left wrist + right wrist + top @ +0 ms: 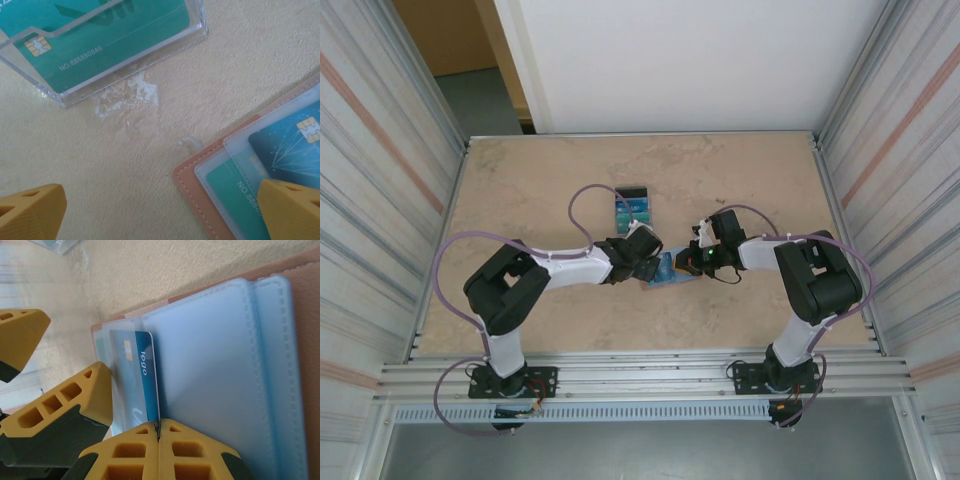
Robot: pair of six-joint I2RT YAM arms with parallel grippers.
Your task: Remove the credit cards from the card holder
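The card holder (672,275) lies open on the table between the two grippers, reddish-brown leather (195,187) with pale blue pockets (210,370). A teal credit card (235,195) and a blue credit card (295,150) sit in its pockets. My right gripper (159,432) is shut, its tips pinching the near edge of the blue card (147,380) marked "logo", which stands partly out of a pocket. My left gripper (160,205) is wide open just above the table, one finger (287,210) over the holder's corner, nothing between its jaws. Its yellow fingers (75,395) also appear beside the blue card.
A clear plastic stand (197,27) with a teal card (100,45) inside sits on the table beyond the holder, also seen from above (633,205). A white smear (127,97) marks the beige tabletop. Ribbed metal walls (380,150) close in both sides.
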